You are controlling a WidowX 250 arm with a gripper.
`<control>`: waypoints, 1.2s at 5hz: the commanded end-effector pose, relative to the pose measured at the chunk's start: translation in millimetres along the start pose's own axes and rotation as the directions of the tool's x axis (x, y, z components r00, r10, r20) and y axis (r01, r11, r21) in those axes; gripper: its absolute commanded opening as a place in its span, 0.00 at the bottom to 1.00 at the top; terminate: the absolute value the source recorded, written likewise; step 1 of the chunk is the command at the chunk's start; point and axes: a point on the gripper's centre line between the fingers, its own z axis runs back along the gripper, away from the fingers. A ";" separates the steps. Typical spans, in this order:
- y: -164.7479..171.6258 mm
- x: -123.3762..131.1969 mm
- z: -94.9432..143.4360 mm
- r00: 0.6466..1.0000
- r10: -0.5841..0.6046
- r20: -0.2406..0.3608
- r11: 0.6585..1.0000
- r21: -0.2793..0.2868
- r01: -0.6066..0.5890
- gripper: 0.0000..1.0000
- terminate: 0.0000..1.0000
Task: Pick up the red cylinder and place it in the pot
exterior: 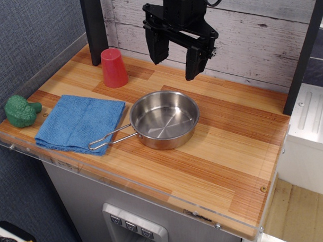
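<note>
So the fingers (176,62) are hanging spread open with nothing between them, up above the back of the bench (221,151). The red cylinder (114,68) stands upright near the back left corner, off to the picture-left of the fingers and lower, well clear of them, so it hasn't been grabbed yet. Its long axis is vertical and it tapers toward the top, so I'd guess a sideways shift and then a straight drop over it is what the move needs. The pot (167,120) sits empty below and in front of the fingers, its wire handle (110,138) pointing out over a blue cloth (79,123). A green broccoli toy (22,110) sits far left, out of the way.
</note>
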 end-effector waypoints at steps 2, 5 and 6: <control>16.4 -5.4 -6.8 1.000 -0.008 -0.025 1.000 0.021 0.009 1.00 0.00; 90.1 -11.7 -17.9 0.993 0.121 -0.003 0.989 0.085 -0.121 1.00 0.00; 110.6 -6.2 -18.4 0.989 0.146 -0.011 0.984 0.109 -0.144 1.00 0.00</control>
